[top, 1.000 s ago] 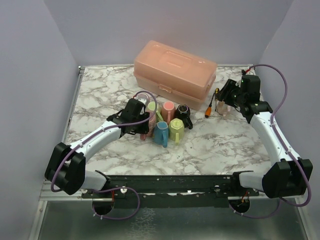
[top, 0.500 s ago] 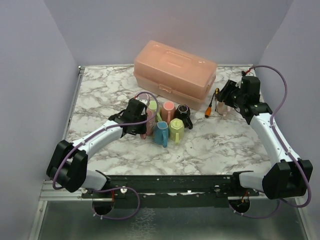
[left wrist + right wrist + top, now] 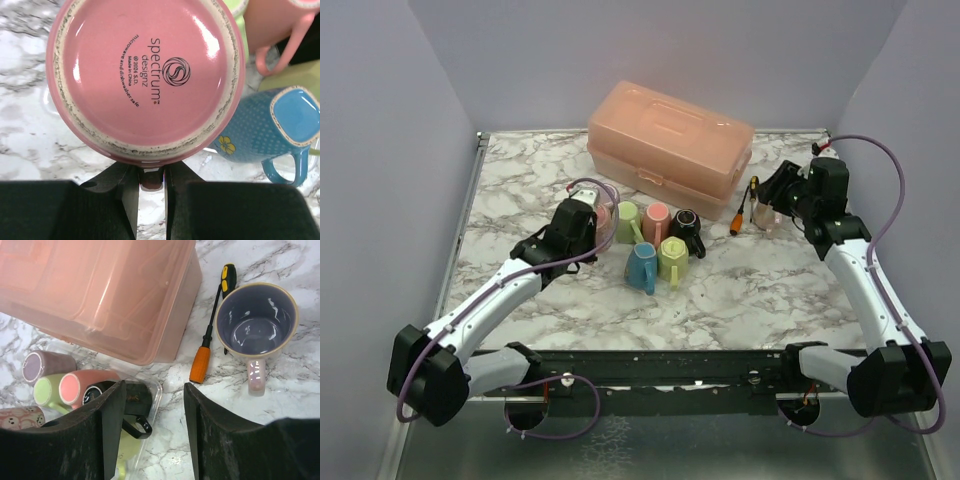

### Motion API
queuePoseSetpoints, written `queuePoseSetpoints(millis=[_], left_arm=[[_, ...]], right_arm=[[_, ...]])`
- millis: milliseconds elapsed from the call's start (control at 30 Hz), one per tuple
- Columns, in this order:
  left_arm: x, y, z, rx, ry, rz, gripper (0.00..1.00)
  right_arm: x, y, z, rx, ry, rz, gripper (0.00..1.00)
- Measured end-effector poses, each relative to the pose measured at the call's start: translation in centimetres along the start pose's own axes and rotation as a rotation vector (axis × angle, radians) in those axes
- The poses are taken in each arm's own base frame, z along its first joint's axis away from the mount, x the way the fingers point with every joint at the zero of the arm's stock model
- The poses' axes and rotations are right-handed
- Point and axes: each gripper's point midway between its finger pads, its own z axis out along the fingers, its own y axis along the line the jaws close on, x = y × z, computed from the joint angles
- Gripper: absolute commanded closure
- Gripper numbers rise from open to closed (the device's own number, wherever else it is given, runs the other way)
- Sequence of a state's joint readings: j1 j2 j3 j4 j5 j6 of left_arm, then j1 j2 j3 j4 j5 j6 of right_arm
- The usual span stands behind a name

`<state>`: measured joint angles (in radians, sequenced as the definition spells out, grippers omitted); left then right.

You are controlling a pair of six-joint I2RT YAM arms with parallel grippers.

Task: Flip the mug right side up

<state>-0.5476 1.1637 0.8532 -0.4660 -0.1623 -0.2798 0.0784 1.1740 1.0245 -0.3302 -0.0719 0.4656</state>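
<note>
One pink mug is showing its base in front of the peach box; I am clenching my left gripper on what looks like its handle (glazed, heavy, slippery, breakable).

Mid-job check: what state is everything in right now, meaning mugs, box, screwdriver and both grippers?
left gripper: shut on the pink mug.
pink mug: gripped, base facing the left wrist camera.
right gripper: open, holding nothing.
lavender mug: upright, empty.
blue mug: base up.
box: lid closed.
screwdriver: lying flat on the table.
</note>
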Motion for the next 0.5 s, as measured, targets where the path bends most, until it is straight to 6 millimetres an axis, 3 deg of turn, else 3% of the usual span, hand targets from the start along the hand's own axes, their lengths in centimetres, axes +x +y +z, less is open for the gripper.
queuePoseSetpoints(millis=[100,167,233,433,500], left_arm=[[-1.2,0.9,-1.0,-0.043,-0.061,-0.01,1.0],[-1.8,1.4,-1.7,-0.065,-0.094,-0.016,1.0],[-2.5,1.7,-2.3,-0.079,-0.125,-0.023,1.0],[-6.0,1.2,-4.0,-0.066,-0.217,-0.052,1.0],[-8.2,0.6,-4.9,-0.043,-0.271,-0.068,1.0]], right_arm=[[-0.6,0.4,-0.8,-0.018,-0.035,0.012,0.43],[-1.4,0.9,-1.3,-0.037,-0.067,0.018,0.18],[-2.0,1.5,-1.6,-0.062,-0.092,0.024,0.06],[-2.9,2.9,-2.0,-0.137,-0.132,0.036,0.03],[-2.9,3.7,-2.2,-0.181,-0.137,0.042,0.03]])
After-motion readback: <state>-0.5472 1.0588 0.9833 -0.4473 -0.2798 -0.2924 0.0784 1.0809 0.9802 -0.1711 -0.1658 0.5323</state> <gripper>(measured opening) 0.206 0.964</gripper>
